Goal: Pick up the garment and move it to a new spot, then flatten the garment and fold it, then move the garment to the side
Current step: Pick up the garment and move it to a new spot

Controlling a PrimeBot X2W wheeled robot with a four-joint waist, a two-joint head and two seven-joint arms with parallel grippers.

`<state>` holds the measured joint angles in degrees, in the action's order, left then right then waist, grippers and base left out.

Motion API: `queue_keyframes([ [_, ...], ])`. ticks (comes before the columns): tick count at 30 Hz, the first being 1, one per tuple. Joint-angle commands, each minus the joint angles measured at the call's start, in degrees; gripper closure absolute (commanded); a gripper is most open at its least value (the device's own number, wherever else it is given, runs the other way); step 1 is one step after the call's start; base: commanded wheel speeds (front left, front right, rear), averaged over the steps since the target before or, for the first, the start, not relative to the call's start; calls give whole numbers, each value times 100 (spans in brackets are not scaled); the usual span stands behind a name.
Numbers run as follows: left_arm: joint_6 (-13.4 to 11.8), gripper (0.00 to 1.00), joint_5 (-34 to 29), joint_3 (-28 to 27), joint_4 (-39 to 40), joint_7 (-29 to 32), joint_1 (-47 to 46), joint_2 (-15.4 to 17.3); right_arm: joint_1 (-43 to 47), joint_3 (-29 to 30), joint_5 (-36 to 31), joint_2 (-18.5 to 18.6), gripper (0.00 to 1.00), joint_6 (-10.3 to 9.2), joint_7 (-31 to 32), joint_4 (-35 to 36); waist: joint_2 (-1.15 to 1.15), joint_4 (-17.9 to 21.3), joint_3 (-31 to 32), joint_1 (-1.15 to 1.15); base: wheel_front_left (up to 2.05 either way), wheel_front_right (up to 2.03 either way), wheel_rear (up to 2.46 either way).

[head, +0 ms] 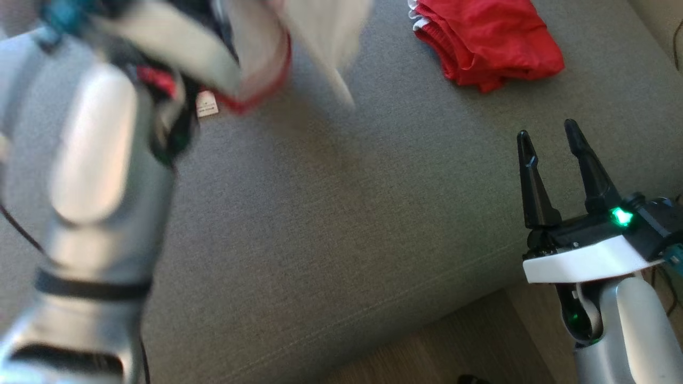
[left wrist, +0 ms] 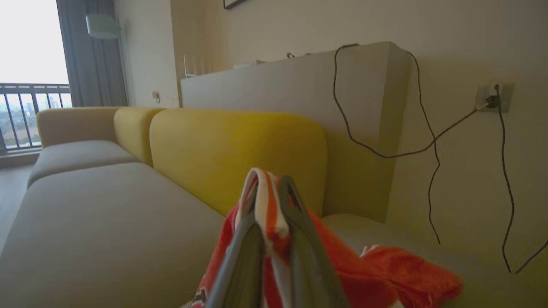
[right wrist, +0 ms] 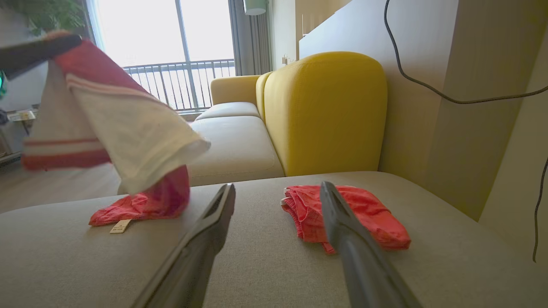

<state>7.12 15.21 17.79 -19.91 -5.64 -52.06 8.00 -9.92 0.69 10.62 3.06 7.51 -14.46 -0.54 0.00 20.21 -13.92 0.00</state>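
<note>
The garment (right wrist: 128, 124), white cloth with red stripes and a red lower part, hangs in the air from my left gripper (left wrist: 269, 185), which is shut on a striped fold of it (left wrist: 265, 205). Its lowest red end (right wrist: 145, 205) and a small label (right wrist: 121, 226) rest on the grey sofa seat (head: 341, 213). In the head view the garment (head: 256, 53) is a blur at the top left, above my left forearm (head: 96, 160). My right gripper (head: 547, 130) stands open and empty over the seat's right front, well apart from the garment; its fingers (right wrist: 214, 226) point toward the backrest.
A second, folded red garment (head: 491, 42) lies on the seat ahead of the right gripper (right wrist: 278, 187). A yellow backrest (right wrist: 325, 111) rises behind it. Wooden floor (head: 453, 346) borders the seat's front edge. A black cable (left wrist: 385, 154) hangs on the wall.
</note>
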Motion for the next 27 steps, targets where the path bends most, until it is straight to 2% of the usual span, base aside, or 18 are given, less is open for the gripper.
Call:
queue_keyframes([
  [1, 24, 100, 78, -70, 43, -1, 324, 130, -46, -143, 23, -18, 0, -2, -54, 223, 0, 2, -56, 0, 0, 0, 0],
  [7, 13, 100, 178, 251, -658, -327, 1547, -26, 26, -198, -53, -18, 0, -2, -54, 215, 0, -214, -130, 0, 0, 0, 0],
  [11, -63, 100, 158, 376, -1240, -599, 1957, -134, 64, -213, -149, -18, 0, -2, -54, 182, 0, -465, -120, 0, 0, 0, 0],
  [12, -86, 89, 154, 394, -1348, -667, 2003, -169, 71, -220, -167, -18, 0, -2, -54, 170, 0, -531, -99, 0, 0, 0, 0],
  [13, -107, 59, 175, 394, -1441, -728, 2041, -210, 79, -232, -177, -18, 0, -2, -54, 156, 0, -595, -66, 0, 0, 0, 0],
  [14, -130, 0, 233, 368, -1522, -777, 2074, -258, 93, -244, -186, -18, 0, -2, -54, 146, 0, -660, -29, 0, 0, 0, 0],
  [20, -365, 0, 251, 311, -1369, -926, 2267, -408, 185, -355, -229, -18, 0, -2, -54, 101, 0, -1015, 294, 0, 0, 0, 0],
  [24, -687, 0, 164, 1, -298, -933, 2792, -454, 267, -470, -217, -18, 0, -2, -54, 57, 0, -1252, 510, 0, 0, 0, 0],
  [25, -687, 0, 164, 1, -298, -933, 2792, -454, 267, -470, -217, -18, 0, -2, -54, 57, 0, -1252, 510, 0, 0, 0, 0],
  [27, -830, 0, 24, -107, 295, -934, 3149, -469, 327, -489, -187, -18, 0, -2, -54, 27, 0, -1402, 613, 0, 0, 0, 0],
])
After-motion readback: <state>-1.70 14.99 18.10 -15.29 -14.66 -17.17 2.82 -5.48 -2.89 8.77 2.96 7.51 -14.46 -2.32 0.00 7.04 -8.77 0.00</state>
